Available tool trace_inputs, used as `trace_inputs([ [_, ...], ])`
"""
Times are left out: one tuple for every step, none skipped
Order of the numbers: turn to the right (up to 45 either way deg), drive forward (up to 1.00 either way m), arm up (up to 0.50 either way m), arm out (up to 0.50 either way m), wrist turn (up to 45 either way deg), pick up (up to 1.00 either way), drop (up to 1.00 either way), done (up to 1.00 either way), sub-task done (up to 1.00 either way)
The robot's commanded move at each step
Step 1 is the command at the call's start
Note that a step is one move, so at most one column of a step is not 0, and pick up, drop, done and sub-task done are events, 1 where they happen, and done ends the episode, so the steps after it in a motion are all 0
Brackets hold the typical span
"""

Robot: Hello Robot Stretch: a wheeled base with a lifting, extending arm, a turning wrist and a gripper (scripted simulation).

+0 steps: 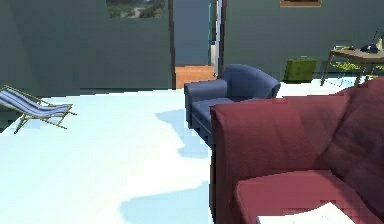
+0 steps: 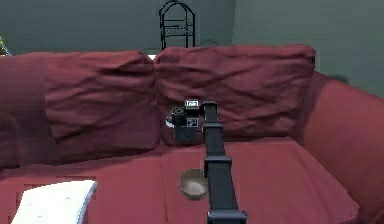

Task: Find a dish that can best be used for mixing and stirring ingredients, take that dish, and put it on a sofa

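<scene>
Reaching across the red sofa [image 2: 270, 175], my rig's arm [image 2: 220, 165] lies as a dark bar over the seat, its end up against the back cushions [image 2: 240, 85], as seen in the arm side view. The gripper [image 2: 172, 128] sits at that far end, beside the two white marker squares [image 2: 190, 104]. With dark red fabric right behind the fingers, I cannot tell from my station how they stand or whether they hold anything.

A small, round, brownish bowl [image 2: 193, 183] rests on the seat cushion, just beside the arm on the view's left, its edge partly hidden by the bar. A white sheet or flat book [image 2: 55, 200] lies farther along the seat toward the view's left, well apart from the bowl. A black wire rack [image 2: 178, 25] stands behind the sofa against the grey wall.

In the forward view, the sofa's arm and seat take up the lower right. Beyond it stands a blue armchair [image 1: 232, 95], near an open doorway [image 1: 195, 70]. A striped folding deck chair [image 1: 35, 105] sits on the pale floor at the far left. At the far right, a wooden surface [image 1: 350, 58] carries a few small items I cannot make out, with a green object [image 1: 298, 68] just beside it. A framed picture [image 1: 135, 8] hangs on the far wall.
</scene>
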Motion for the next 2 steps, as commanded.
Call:
trace_inputs([
  [0.0,0.00,0.00,-0.08,0.0,0.00,0.00,0.00,0.00],
  [0.0,0.00,0.00,0.00,0.0,0.00,0.00,1.00,0.00],
])
